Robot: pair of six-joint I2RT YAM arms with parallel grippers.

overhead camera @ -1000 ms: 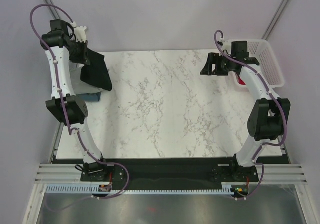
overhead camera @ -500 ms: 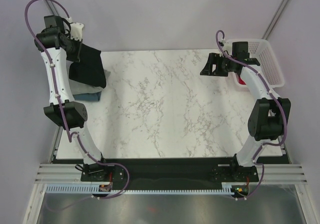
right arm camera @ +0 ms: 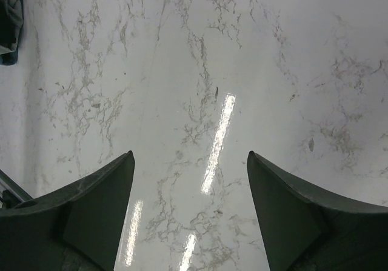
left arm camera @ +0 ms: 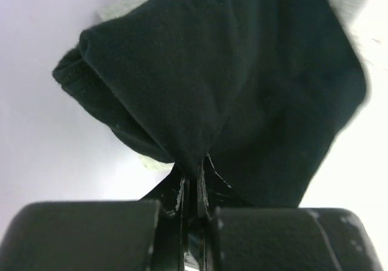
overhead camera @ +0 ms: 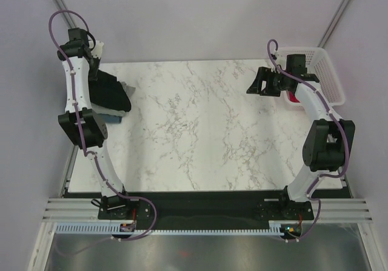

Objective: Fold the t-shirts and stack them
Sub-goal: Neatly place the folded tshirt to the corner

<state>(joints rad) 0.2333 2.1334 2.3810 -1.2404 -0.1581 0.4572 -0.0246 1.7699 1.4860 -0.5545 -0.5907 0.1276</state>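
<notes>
The black t-shirt (overhead camera: pixel 114 94) sits bunched at the upper left of the desk (overhead camera: pixel 194 137), on top of a blue t-shirt (overhead camera: pixel 113 117). The left jaws pinch its cloth tight. The right jaws gape wide at the upper right, holding nothing.

The place looked like a robot lab. The left arm (overhead camera: pixel 74 92) and the right arm (overhead camera: pixel 312 101) were robot arms, fixed by metal rails (overhead camera: pixel 60 209) at the near edge of a table (overhead camera: pixel 194 131) with a marble look. Purple cables (overhead camera: pixel 50 23) ran along both arms. Plain pale walls (overhead camera: pixel 194 22) and thin metal poles (overhead camera: pixel 339 13) closed the space in like a test booth.
</notes>
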